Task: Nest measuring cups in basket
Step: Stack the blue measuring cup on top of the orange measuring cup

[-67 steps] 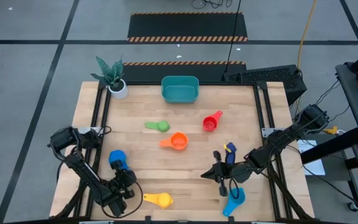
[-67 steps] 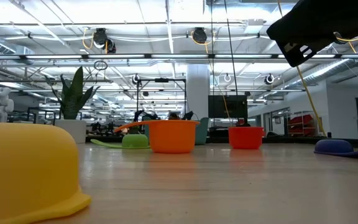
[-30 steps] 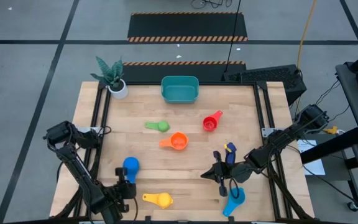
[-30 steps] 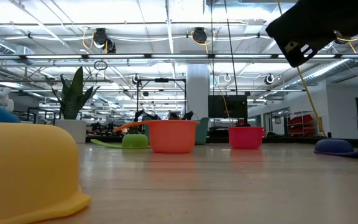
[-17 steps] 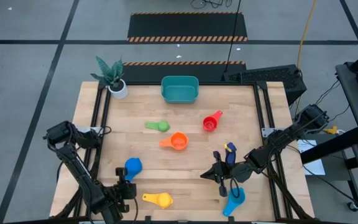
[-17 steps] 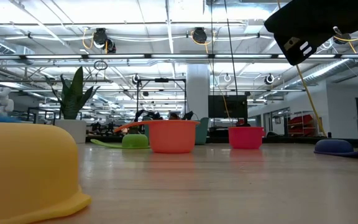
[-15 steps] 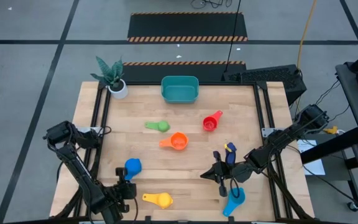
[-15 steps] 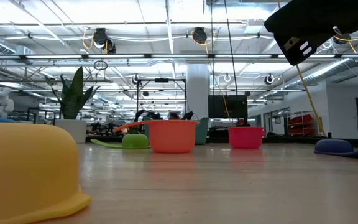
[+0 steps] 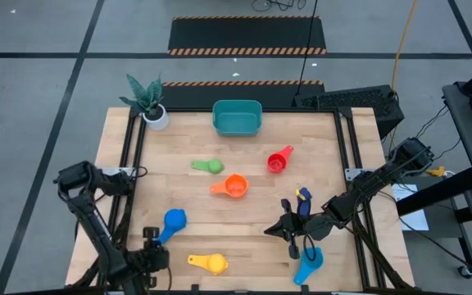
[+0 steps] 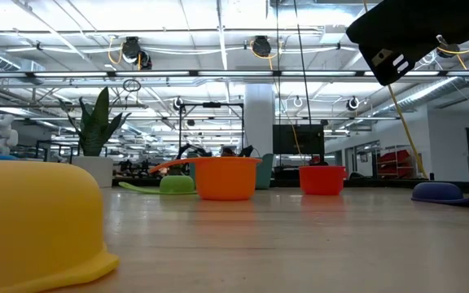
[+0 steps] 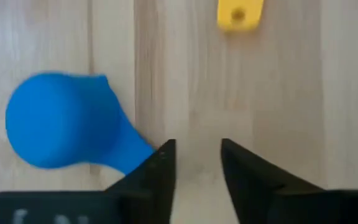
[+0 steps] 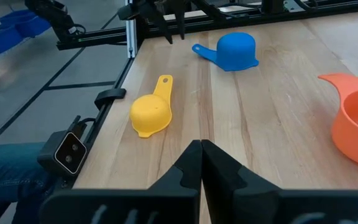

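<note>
Pale planked wood forms the worktop, with the smooth teal basket at twelve o'clock and glossy plastic measuring cups scattered below it. At seven o'clock the left gripper has its jaws apart, beside the domed blue cup lying mouth-down. At five o'clock the right gripper hovers, jaws pressed together.
</note>
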`<act>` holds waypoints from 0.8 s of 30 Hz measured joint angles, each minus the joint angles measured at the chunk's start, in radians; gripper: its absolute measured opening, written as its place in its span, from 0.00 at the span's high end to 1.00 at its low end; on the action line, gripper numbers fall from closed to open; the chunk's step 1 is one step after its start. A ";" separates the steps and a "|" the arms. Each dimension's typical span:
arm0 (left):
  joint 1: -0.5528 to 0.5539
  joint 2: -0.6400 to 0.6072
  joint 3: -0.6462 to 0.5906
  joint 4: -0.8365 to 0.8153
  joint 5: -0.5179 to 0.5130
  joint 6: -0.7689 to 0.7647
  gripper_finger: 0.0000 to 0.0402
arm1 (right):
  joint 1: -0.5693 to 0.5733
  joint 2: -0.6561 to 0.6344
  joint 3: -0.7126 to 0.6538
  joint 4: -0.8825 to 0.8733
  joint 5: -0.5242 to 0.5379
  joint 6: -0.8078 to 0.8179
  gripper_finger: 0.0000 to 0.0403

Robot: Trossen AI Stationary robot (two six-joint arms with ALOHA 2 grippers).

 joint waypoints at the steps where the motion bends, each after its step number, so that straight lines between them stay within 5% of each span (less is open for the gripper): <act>1: -0.011 0.005 -0.010 -0.005 0.005 0.001 0.62 | 0.000 0.000 0.000 0.000 0.000 0.000 1.00; 10: -0.044 0.059 -0.070 -0.054 -0.007 0.059 0.48 | 0.000 0.000 0.000 -0.001 -0.003 0.000 1.00; 24: -0.036 0.054 -0.168 0.030 -0.006 0.095 0.62 | 0.000 0.000 0.000 -0.010 -0.003 -0.002 1.00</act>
